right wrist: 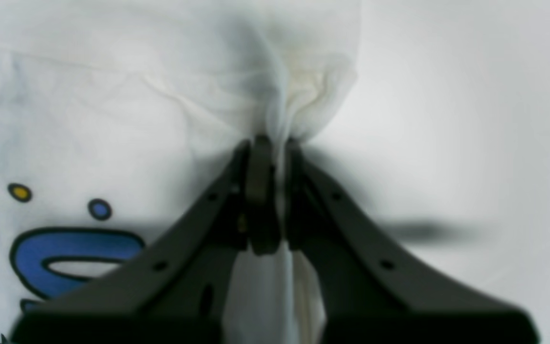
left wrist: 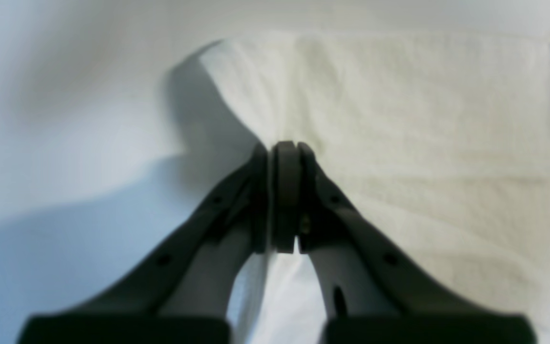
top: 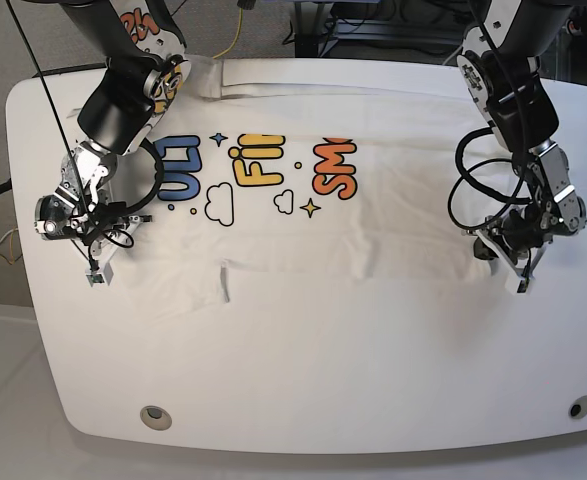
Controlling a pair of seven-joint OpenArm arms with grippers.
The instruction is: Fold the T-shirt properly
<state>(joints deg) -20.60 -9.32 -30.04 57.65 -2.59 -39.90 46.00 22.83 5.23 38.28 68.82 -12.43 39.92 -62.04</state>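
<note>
White T-shirt (top: 303, 215) lies spread flat across the table's far half, w/ its far part folded over toward the near side, so only parts of the blue, yellow & orange letters show, plus clouds & stars. Fabric is mostly smooth w/ light creases; a fold edge runs left-right along the near side. Both side edges are bunched up into pinched ridges, one at each end of that fold.

We see a lab: a white worktop (top: 303, 400) with cables (top: 235, 30) past its far edge.
</note>
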